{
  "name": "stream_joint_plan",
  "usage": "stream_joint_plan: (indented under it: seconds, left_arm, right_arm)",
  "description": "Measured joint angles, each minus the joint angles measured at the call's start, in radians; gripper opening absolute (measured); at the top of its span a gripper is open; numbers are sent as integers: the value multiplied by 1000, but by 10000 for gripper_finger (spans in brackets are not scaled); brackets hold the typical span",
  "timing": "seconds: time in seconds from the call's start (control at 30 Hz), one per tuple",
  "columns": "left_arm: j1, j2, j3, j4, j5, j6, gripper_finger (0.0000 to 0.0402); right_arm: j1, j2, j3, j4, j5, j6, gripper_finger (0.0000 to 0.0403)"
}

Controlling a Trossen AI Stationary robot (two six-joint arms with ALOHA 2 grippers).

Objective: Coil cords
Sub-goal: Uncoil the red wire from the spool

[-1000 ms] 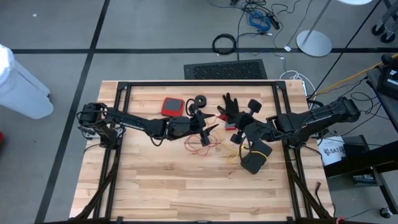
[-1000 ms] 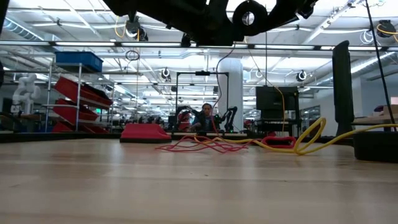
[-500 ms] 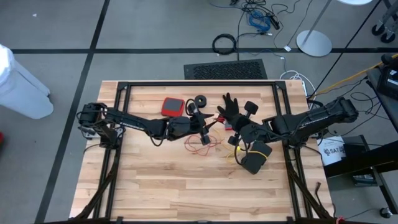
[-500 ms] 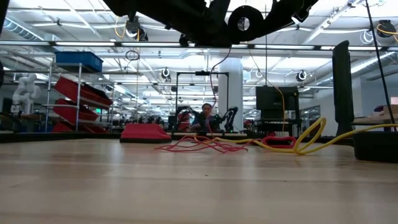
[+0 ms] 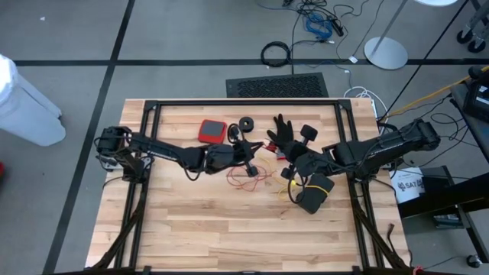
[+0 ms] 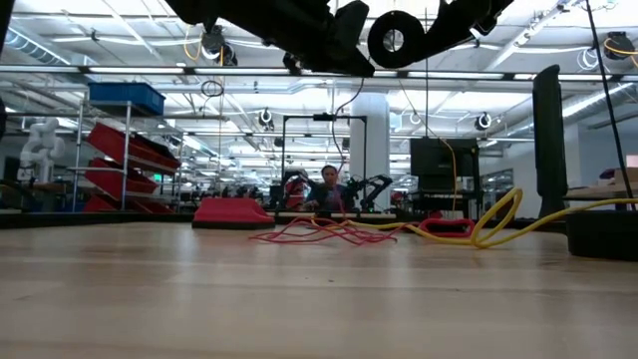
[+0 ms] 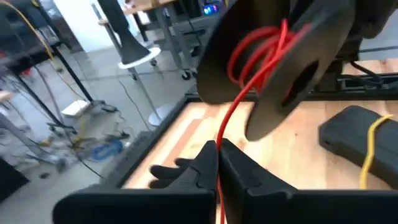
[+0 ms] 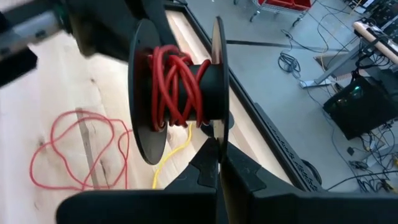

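A black reel (image 8: 186, 87) with red cord wound on its core hangs in the air over the table's middle (image 5: 308, 133), held by my right gripper (image 8: 217, 142). The red cord (image 7: 249, 81) runs from the reel into my left gripper (image 7: 217, 149), which is shut on it (image 5: 257, 148). The rest of the red cord lies in loose loops on the wood (image 5: 248, 174). A yellow cord (image 5: 293, 189) curls on the table beside it. A second black reel (image 5: 246, 124) lies flat near the far edge. My left gripper pinches a single strand of the red cord (image 7: 219, 138) between its two fingertips, a short way from the reel. The fingers come from the table's left. The strand runs almost straight from the fingers to the reel. My right gripper pinches the rim of one flange of the reel (image 8: 216, 127) between its two fingers, coming from the table's right. The reel (image 6: 394, 38) is lifted clear of the table, its flanges standing on edge.
A black glove (image 5: 282, 131) and a red pad (image 5: 212, 131) lie toward the far edge. A black pouch with a yellow band (image 5: 313, 192) sits under my right arm. A black frame (image 5: 244, 104) borders the table. The near half is bare wood (image 5: 229, 229).
My left gripper has shut, closing its fingers on the red cord beside the reel. My right gripper has kept the reel in the air at about the same place.
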Motion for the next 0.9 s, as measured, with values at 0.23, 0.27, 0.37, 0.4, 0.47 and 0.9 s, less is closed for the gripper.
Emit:
stream_joint_plan:
  seconds: [0.23,0.27,0.37,0.4,0.47,0.9]
  left_arm:
    - [-29,0,11,60,-62,77,2]
    - [-34,0,16,61,-62,80,2]
    - [-45,0,31,60,-64,81,1]
    - [-50,0,36,59,-64,81,1]
    - [-61,0,49,60,-48,81,1]
    - [-95,49,62,63,108,-13,0]
  right_arm:
    - [-1,0,0,-85,1,51,0]
    - [-1,0,0,-102,0,60,0]
    - [-3,0,0,-150,-1,88,0]
    - [-5,0,0,-165,-1,100,0]
    - [-14,0,0,-187,1,123,0]
    - [-79,0,0,85,82,-23,0]
